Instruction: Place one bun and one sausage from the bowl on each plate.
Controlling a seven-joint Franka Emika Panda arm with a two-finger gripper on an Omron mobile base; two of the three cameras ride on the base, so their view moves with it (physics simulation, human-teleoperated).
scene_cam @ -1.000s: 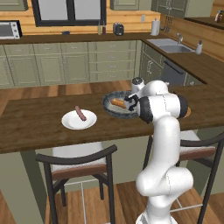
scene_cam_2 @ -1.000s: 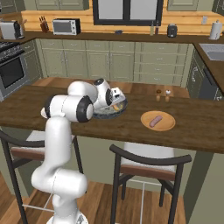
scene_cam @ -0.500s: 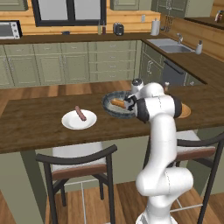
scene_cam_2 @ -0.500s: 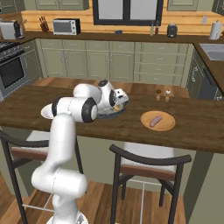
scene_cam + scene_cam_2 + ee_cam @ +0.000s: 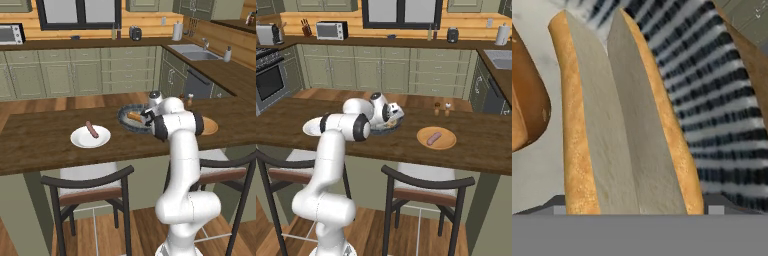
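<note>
My gripper (image 5: 145, 119) (image 5: 390, 116) is down inside the dark grey-blue bowl (image 5: 124, 121) (image 5: 397, 123) in the middle of the counter. Seen from the hand, a split golden bun (image 5: 627, 125) lies right under the gripper (image 5: 636, 207), lengthwise between the open fingertips (image 5: 558, 206), which sit at its two sides. A second bun (image 5: 527, 105) lies to its left. The bowl's striped wall (image 5: 722, 100) rises on the right. The white plate (image 5: 75, 140) (image 5: 310, 129) carries a sausage (image 5: 91, 129). A second sausage (image 5: 433, 138) rests on the orange-tan plate (image 5: 211, 126) (image 5: 448, 141).
Two small shakers (image 5: 441, 108) stand on the counter behind the orange plate. Two dark chairs (image 5: 90, 187) (image 5: 426, 190) are pushed up to the counter's near edge.
The hand has sunk a little deeper into the bowl and the elbow has swung slightly. Both plates and their sausages are as before.
</note>
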